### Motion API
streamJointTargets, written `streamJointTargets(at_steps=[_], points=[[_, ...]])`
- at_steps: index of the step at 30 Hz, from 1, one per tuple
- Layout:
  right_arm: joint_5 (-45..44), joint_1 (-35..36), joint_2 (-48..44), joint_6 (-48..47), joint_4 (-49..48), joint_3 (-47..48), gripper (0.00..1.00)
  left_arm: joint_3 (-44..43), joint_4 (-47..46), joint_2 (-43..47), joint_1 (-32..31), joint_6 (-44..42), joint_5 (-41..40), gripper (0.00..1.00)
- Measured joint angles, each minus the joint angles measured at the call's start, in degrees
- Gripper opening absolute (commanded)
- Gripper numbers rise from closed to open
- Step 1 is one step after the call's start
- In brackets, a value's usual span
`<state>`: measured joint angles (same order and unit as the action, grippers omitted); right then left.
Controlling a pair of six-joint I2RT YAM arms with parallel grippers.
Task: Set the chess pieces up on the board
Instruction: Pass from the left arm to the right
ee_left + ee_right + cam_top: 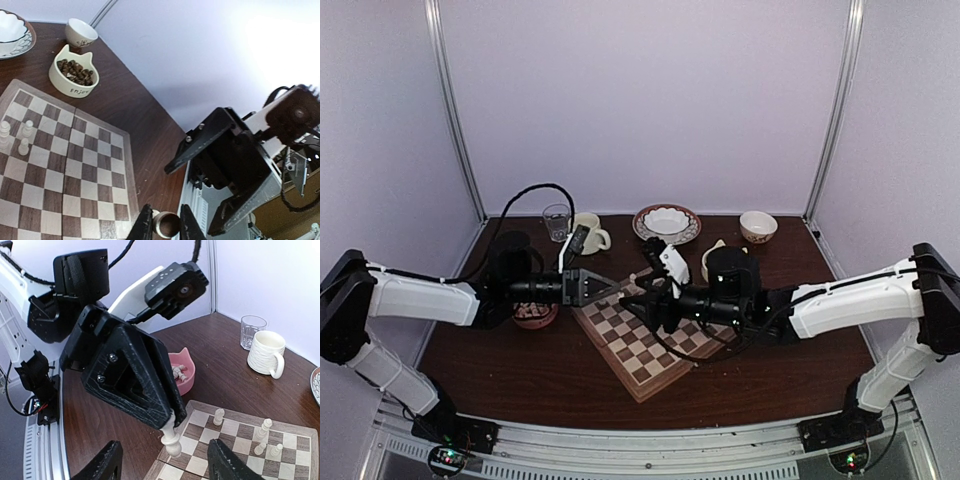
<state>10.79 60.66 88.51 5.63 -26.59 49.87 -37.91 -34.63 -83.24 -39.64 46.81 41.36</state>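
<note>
The board [650, 362] lies at an angle in the middle of the table. A few cream chess pieces [218, 416] stand on it, also seen in the left wrist view [23, 146]. My left gripper [610, 290] is shut on a cream chess piece [171, 441] and holds it above the board's left side; its round base shows between the fingers [169, 227]. My right gripper [638, 305] is open and empty [165, 455], facing the left gripper over the board [240, 440]. More cream pieces lie in a pink cat-eared bowl [184, 379].
A cream cat-eared bowl of dark pieces [75, 77] sits beyond the board. At the back stand a glass [557, 220], a cream mug [588, 233], a bowl on a patterned plate [666, 223] and a small bowl [758, 226]. The pink bowl [535, 315] is left of the board.
</note>
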Motion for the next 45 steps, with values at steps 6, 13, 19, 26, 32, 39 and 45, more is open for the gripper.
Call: streamJointTargets(at_steps=[6, 13, 19, 26, 32, 39, 45], points=[[3.8, -2.7, -1.2, 7.4, -6.9, -2.7, 0.58, 1.0, -11.7, 0.0, 0.0, 6.8, 3.0, 0.07], [10.7, -4.3, -0.9, 15.8, -15.6, -3.5, 0.54, 1.1, -22.2, -1.1, 0.0, 13.3, 5.4, 0.07], [16.8, -4.3, 1.0, 21.4, -22.6, -3.5, 0.53, 1.1, -27.0, -2.8, 0.0, 16.7, 6.5, 0.07], [19.1, -4.4, 2.9, 24.4, -24.9, -3.5, 0.48, 1.1, -30.8, -3.1, 0.0, 19.0, 7.5, 0.07], [20.3, -4.4, 3.5, 26.4, -26.3, -3.5, 0.30, 1.1, -32.2, -3.1, 0.0, 19.8, 8.0, 0.07], [20.5, -4.8, 3.7, 27.6, -27.1, -3.5, 0.15, 1.1, -33.9, -3.4, -0.1, 20.3, 8.6, 0.07], [21.6, -4.8, 3.7, 27.4, -27.4, -3.5, 0.00, 1.1, -34.8, -3.6, -0.1, 20.9, 8.6, 0.12]])
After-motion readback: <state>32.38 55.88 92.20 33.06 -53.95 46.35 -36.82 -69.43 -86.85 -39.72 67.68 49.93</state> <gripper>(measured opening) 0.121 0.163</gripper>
